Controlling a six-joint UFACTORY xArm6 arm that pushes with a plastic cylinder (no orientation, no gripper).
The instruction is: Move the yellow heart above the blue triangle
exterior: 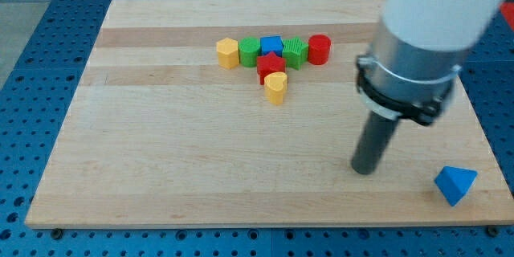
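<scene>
The yellow heart (276, 87) lies near the middle top of the wooden board (161, 144), touching the red block (271, 67) above it. The blue triangle (455, 184) lies at the board's bottom right corner. My tip (365, 169) rests on the board left of the blue triangle, well apart from it, and far to the lower right of the yellow heart.
A row of blocks stands above the heart: a yellow pentagon (228, 52), a green block (250, 50), a blue block (272, 46), a second green block (295, 52) and a red cylinder (320, 49). The arm's white and grey body (418, 40) hangs over the board's right side.
</scene>
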